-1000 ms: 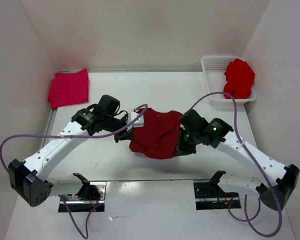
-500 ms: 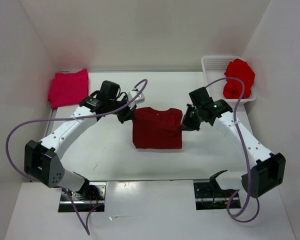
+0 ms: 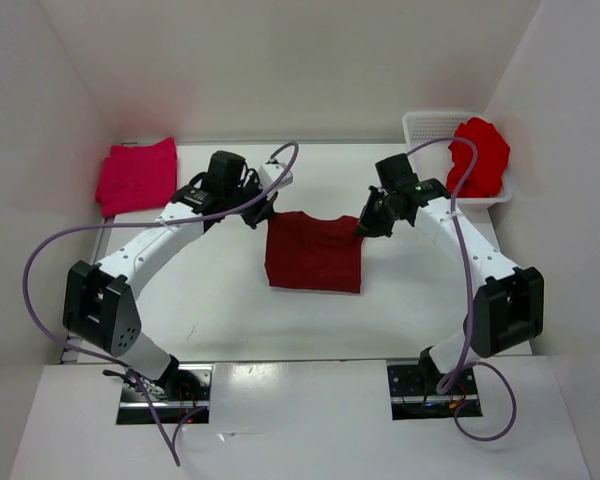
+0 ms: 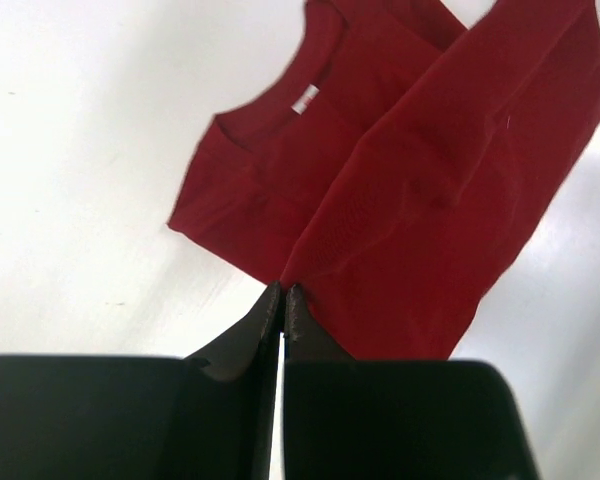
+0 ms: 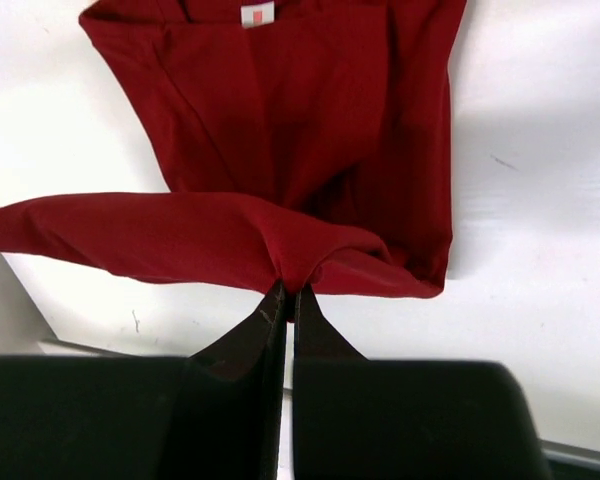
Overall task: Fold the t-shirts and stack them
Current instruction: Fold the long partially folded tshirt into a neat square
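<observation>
The maroon shirt lies in the middle of the table, folded over itself into a rough rectangle. Its collar and white tag are at the far edge, and both grippers hold its folded-over edge well above the table. The pink shirt lies folded flat at far left. The bright red shirt sits crumpled in the basket at far right.
</observation>
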You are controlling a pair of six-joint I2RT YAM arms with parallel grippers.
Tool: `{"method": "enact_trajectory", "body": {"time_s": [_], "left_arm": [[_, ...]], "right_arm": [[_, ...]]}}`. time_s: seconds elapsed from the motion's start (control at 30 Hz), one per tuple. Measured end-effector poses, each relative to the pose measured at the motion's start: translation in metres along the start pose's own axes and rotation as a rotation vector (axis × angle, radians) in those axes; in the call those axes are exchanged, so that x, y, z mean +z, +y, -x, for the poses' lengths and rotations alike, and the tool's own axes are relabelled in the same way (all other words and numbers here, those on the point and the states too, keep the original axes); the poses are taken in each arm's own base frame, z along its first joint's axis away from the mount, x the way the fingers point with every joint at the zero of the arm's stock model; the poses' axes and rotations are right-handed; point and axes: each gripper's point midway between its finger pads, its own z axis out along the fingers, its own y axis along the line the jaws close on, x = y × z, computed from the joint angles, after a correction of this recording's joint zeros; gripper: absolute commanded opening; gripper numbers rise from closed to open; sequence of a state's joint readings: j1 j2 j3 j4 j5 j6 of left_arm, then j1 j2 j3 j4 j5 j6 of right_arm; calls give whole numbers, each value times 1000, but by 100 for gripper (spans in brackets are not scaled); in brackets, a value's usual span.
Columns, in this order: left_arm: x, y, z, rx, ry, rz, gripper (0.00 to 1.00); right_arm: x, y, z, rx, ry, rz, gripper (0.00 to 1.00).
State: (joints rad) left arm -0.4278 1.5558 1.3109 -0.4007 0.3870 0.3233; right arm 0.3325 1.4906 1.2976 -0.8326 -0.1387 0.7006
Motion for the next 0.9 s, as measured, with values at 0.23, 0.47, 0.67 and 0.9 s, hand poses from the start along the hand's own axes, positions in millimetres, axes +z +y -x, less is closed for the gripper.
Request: {"method": "enact_trajectory", "body": {"time_s": [0.23,0.47,0.67,0.9], "left_arm": [[13,17,11,-3,-34,55,0],[29,29,4,-17,-15,84,0],[42,40,-7,-30,5,104,3],[56,70,-31,-60,37,160,53]], "right_arm": [[11,-1,18,21,-16,-6,0],[40,2,40,30,-16,-18,0],[62,-6,49,44,-5,-37,1],[96,-8,65,55,-1,-39,48]]}}
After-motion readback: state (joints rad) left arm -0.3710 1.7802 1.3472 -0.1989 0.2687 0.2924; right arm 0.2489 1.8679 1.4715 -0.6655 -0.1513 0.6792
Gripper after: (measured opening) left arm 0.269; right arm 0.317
